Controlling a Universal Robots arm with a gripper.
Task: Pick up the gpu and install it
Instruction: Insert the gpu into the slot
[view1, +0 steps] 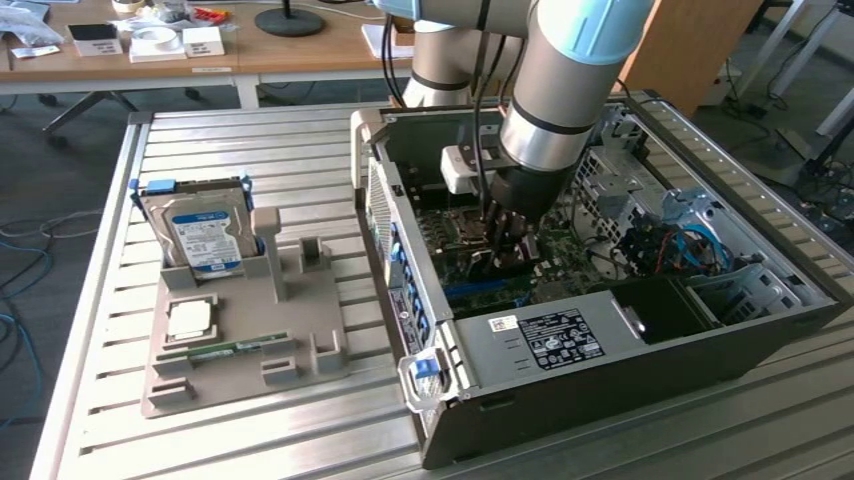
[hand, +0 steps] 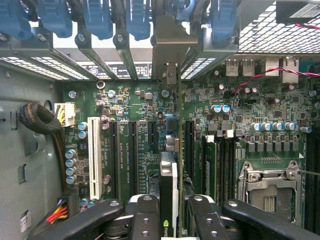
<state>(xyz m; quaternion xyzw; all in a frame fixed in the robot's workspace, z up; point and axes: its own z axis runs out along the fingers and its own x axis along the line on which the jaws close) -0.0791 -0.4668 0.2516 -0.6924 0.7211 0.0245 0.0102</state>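
**Exterior view.** The arm (view1: 567, 80) reaches down into the open case (view1: 601, 385). The case lies on its side on the desk (view1: 267, 140), so the motherboard (view1: 587, 250) faces up. We see the fingers (view1: 507, 228) low inside the case.

**Wrist view.** The fingers pinch the gpu (hand: 169, 182) from both faces, holding it upright and edge-on over the motherboard. Its bracket (hand: 170, 47) meets the rear slot openings. We judge this pose aligns the card with a slot. We cannot tell whether it is seated.

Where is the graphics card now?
In the wrist view the pincer grips the graphics card on edge, at the black slots of the green board, inside the computer case.
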